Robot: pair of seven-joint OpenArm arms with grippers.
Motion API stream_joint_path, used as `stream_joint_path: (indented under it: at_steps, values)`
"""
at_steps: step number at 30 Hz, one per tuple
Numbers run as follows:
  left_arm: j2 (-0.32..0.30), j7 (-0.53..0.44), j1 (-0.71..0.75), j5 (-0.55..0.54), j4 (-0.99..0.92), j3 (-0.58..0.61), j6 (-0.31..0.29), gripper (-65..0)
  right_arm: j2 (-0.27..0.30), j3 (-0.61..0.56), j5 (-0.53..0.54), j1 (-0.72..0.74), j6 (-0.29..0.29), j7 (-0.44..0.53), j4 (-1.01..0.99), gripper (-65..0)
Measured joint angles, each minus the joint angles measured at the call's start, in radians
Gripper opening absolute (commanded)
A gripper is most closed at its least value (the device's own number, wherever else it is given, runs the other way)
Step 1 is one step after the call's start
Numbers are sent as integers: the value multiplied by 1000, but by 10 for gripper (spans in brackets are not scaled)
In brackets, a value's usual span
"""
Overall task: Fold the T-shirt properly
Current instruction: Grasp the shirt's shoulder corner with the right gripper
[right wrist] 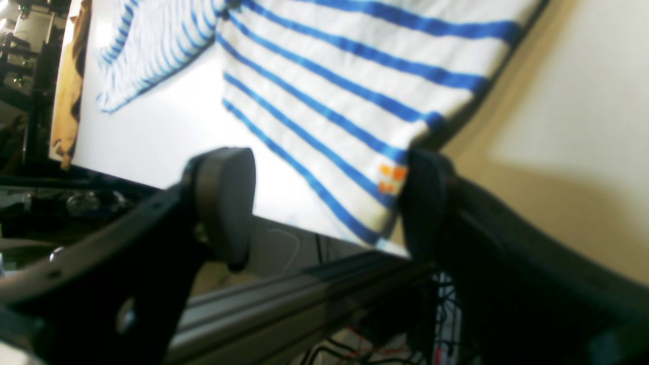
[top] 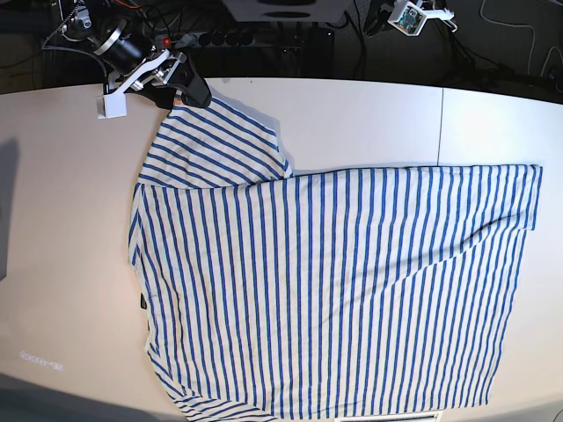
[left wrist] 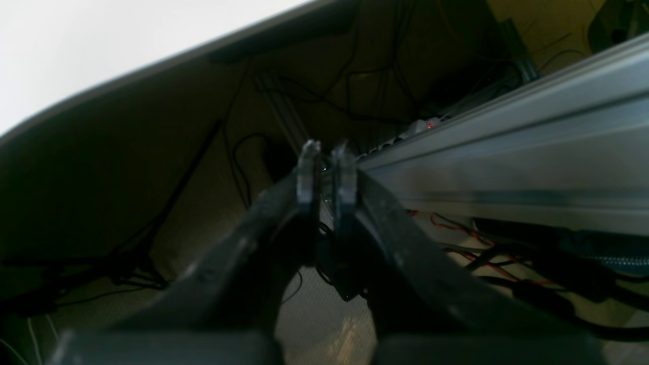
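The right gripper [right wrist: 324, 197] is spreading its fingers wide over the orange-marked sleeve [right wrist: 350, 147], one finger [right wrist: 431, 197] lying right by the orange mark [right wrist: 392, 178]. The left gripper [left wrist: 327, 167] is pointing down past the table's edge [left wrist: 152, 66], its fingertips nearly together with a narrow gap between. The striped T-shirt [top: 325, 290] is lying spread on the white table, that sleeve reaching toward the right arm [top: 114, 44]. Faint lettering [top: 41, 360] is showing beside the shirt, too small to read.

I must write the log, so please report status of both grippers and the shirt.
Left gripper: nearly closed, empty, off table. Right gripper: open at sleeve. Striped T-shirt: spread, unfolded.
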Motion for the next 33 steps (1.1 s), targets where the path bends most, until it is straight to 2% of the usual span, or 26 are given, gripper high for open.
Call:
stream_joint_path:
  at_steps: [15,17,20,22,27,30,33]
  values:
    - [-5,0,1,0,0,0,-1,-600,-14,0,-10,108,0,18,-84,-220]
    - [-5,0,2,0,0,0,-1,-600,-14,0,-18,108,1,32,-85,-313]
    - [-5,0,2,0,0,0,-1,-600,-14,0,-66,109,0,32,-93,-550]
    - [-5,0,2,0,0,0,-1,-600,-14,0,-69,108,0,22,-97,-650]
    - [-5,-47,2,114,2,0,-1,-600,-14,0,-185,108,0,39,-89,-650]
    - [-2,53,2,119,23,-27,2,-600,-14,0,-190,111,0,46,-89,-650]
    - [-2,119,2,56,91,-78,2,-569,-14,0,-200,114,0,47,-89,-650]
